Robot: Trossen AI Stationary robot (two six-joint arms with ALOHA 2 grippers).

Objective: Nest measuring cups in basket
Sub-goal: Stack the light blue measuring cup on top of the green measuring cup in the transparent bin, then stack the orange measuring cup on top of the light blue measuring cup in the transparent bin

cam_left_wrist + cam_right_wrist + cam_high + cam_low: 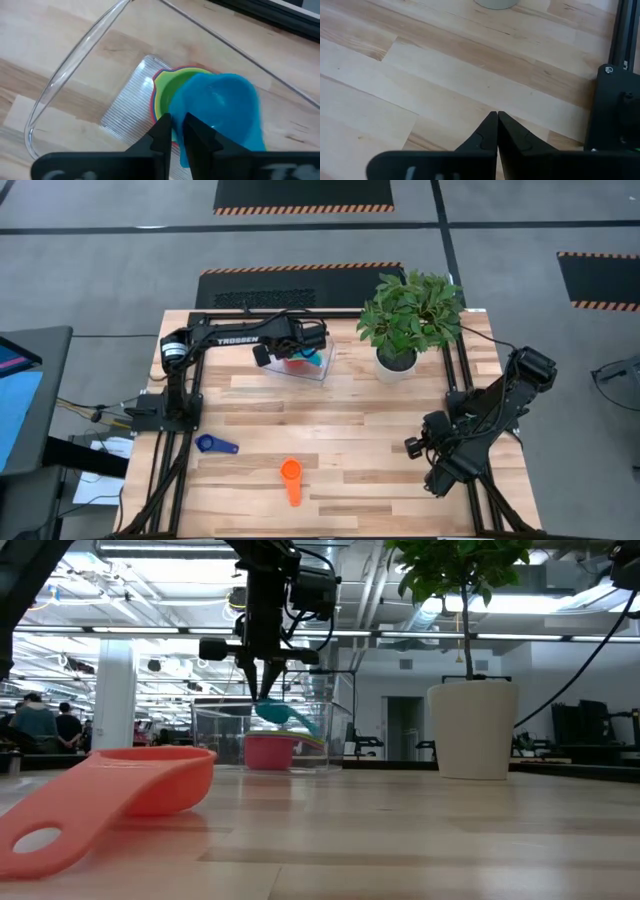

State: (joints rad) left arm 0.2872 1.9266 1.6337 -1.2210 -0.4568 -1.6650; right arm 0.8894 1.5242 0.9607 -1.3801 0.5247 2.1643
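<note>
left arm: reaching along table's far edge, wrist pointing down | left gripper [177, 131]: fingers nearly together, pinching something | right arm: folded at table's right edge | right gripper [497, 117]: fingertips touching, holding nothing

Table layout, seen from above

The basket [305, 366] sits at upper centre of the table [360, 430], holding nested measuring cups [175, 87], the left end effector [290, 356] over it. The potted plant [405, 320] stands to its right. Two loose cups [215, 445] [291, 480] lie lower left; the right end effector [412, 446] rests lower right.
</note>
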